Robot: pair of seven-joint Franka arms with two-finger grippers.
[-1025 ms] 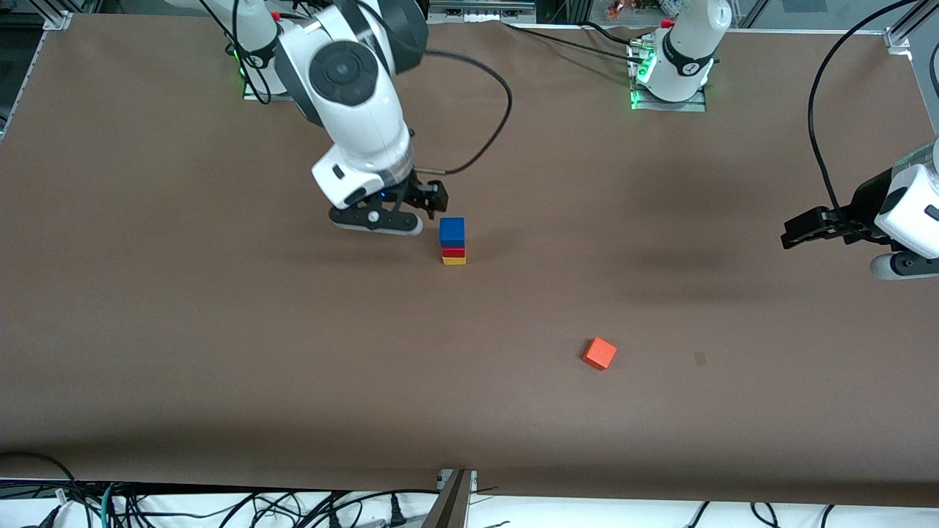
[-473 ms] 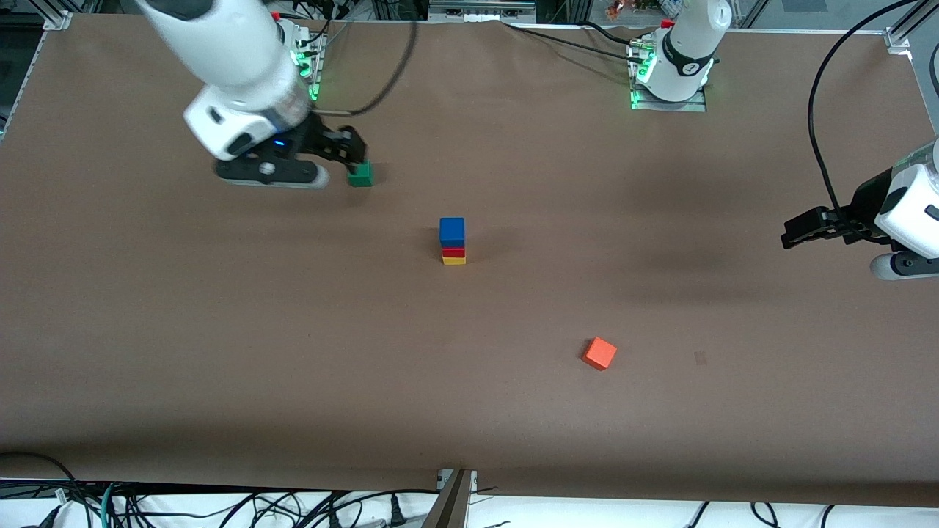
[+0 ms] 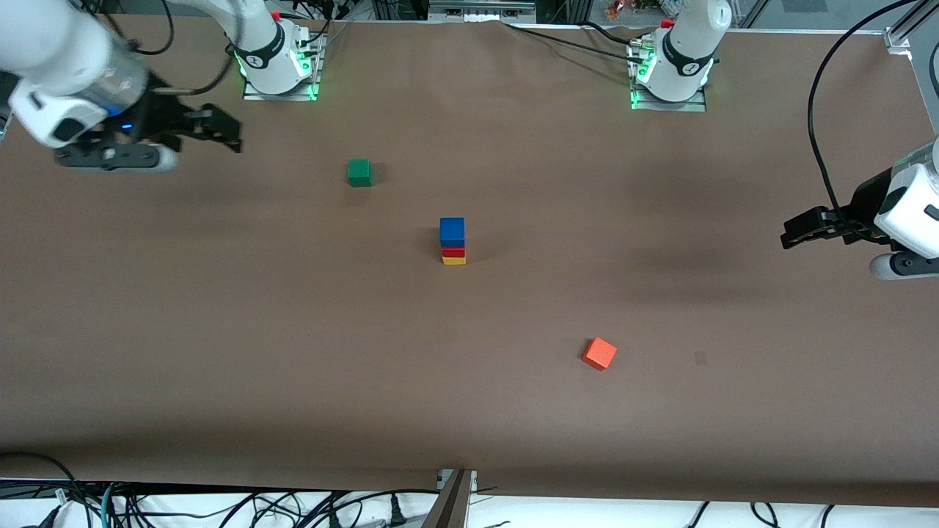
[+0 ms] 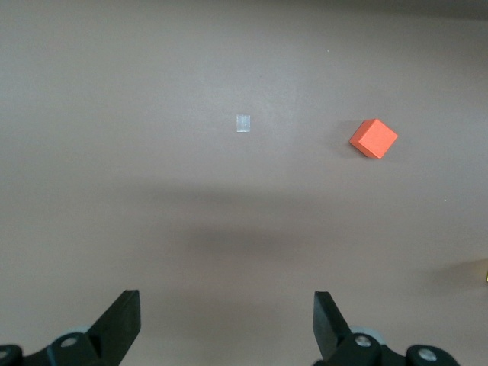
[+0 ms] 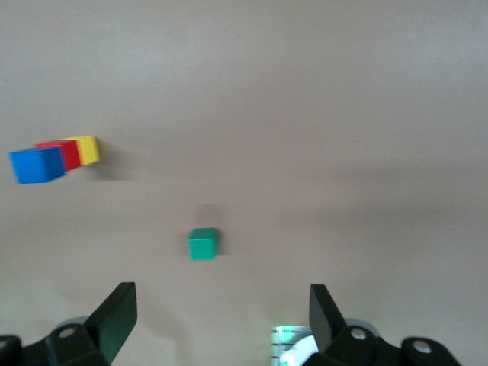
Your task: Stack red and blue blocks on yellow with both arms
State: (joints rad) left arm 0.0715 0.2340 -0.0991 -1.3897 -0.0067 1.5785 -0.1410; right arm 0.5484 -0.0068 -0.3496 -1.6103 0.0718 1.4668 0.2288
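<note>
Blocks stand stacked in one column near the middle of the brown worktop (image 3: 220, 330): the yellow cube (image 3: 454, 260) at the base, the red block (image 3: 453, 252) on it, the blue block (image 3: 452, 231) on top, the three touching and roughly squared up; this stack serves as the landmark for the rest. No container shows anywhere on the worktop; the stack itself is the only thing that carries others.

Green cube (image 3: 359, 172) rests alone on the worktop, farther from the front camera than the stack and toward the right arm's end; the right wrist view shows it apart from the stack as well (image 5: 203, 244). Orange cube (image 3: 599, 353) lies nearer to the front camera than the stack, toward the left arm's end, turned at an angle to the stack's faces; well apart from it.

Right tool (image 3: 220, 133) hangs over bare worktop well away from the stack, toward the right arm's end, fingers spread and holding nothing; left tool (image 3: 796, 231) hangs over bare worktop toward the left arm's end, well away from the stack, fingers spread too, nothing between them; that arm waits.
</note>
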